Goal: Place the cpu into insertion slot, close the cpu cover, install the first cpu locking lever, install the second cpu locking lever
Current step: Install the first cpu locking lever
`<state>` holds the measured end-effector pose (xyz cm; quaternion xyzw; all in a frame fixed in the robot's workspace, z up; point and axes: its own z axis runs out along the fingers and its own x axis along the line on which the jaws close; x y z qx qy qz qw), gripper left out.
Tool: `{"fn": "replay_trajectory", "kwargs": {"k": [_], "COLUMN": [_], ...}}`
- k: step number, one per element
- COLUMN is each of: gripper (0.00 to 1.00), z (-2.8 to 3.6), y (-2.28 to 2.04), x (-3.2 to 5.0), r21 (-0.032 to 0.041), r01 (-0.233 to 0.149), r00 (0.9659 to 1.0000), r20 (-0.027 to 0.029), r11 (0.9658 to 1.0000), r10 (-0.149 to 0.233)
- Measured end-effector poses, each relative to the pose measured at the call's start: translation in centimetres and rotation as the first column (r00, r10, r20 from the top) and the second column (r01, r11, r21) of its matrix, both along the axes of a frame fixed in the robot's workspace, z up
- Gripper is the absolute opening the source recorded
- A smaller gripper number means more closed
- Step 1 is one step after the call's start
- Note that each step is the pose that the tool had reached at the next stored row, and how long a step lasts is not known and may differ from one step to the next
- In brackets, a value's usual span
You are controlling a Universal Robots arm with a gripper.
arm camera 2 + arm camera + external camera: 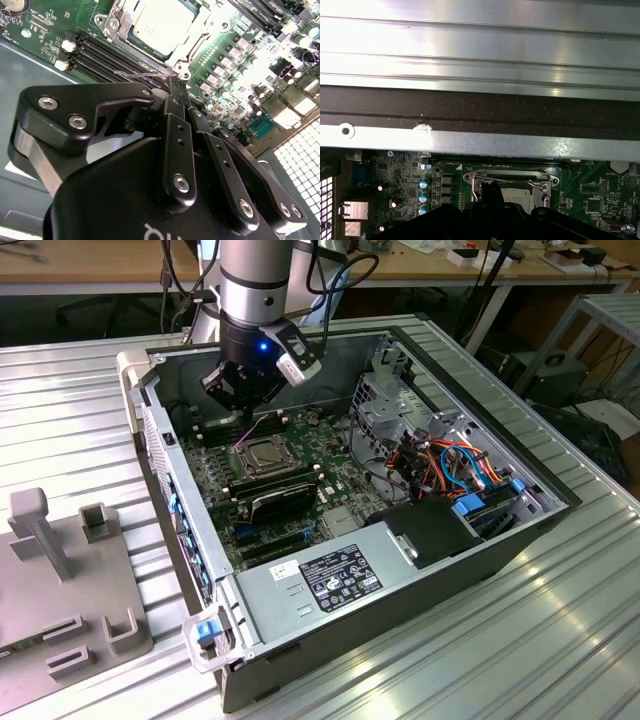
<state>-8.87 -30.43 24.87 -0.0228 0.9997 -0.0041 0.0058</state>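
Ribbed metal worktop (60, 390), benches and cables behind. Open computer case (500, 550) lying flat on it, motherboard (330, 430) facing up.

End effector (174, 84): fingers (177, 135) drawn close together, narrow, tips down at board level. Touching or just short of a thin wire locking lever (142, 75). Cannot tell whether the wire is pinched between the tips or merely pressed by them.

Lever: raised at an angle from the corner of the socket, crosswise to the fingers, free end out over the black memory slots (107, 60). One end right at the fingertips, the rest running off to one side.

Directly beyond the lever, past the tips: cpu cover (116, 22) lying flat, looks closed. Through its opening, the cpu (159, 22), seated level in the insertion slot (150, 46), silvery top up.

In the exterior view: arm upright over the far edge of the socket, socket just nearer the camera than the wrist, about mid-board.

Judged state: chip placed, cover down, work now at a lever. Not latched yet.
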Motion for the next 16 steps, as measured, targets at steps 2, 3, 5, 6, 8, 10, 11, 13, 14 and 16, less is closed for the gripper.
{"fn": "replay_trajectory", "kwargs": {"k": [2, 3, 5, 6, 8, 10, 11, 13, 14, 16], "gripper": [0.11, 0.11, 0.11, 0.11, 0.11, 0.11, 0.11, 0.11, 0.11, 0.11], "z": [-0.02, -0.09, -0.28, -0.35, -0.51, -0.61, -0.66, -0.74, -0.79, -0.82], "y": [0.00, 0.01, 0.00, 0.00, 0.00, 0.00, 0.00, 0.00, 0.00, 0.00], "x": [0.00, 0.01, 0.14, 0.22, 0.51, 0.77, 0.90, 1.18, 1.41, 1.58], "r21": [0.0001, 0.0004, 0.0001, 0.0002, 0.0002, 0.0004, 0.0005, 0.0003, 0.0003, 0.0003], "r01": [0.000, 0.000, 0.000, 0.000, 0.000, 0.000, 0.000, 0.000, 0.000, 0.000], "r00": [1.0000, 1.0000, 1.0000, 1.0000, 1.0000, 1.0000, 1.0000, 1.0000, 1.0000, 1.0000], "r20": [0.0001, 0.0004, 0.0001, 0.0001, 0.0000, 0.0001, 0.0002, 0.0000, 0.0000, 0.0001], "r11": [1.0000, 1.0000, 1.0000, 1.0000, 1.0000, 1.0000, 1.0000, 1.0000, 1.0000, 1.0000], "r10": [0.000, 0.000, 0.000, 0.000, 0.000, 0.000, 0.000, 0.000, 0.000, 0.000]}}
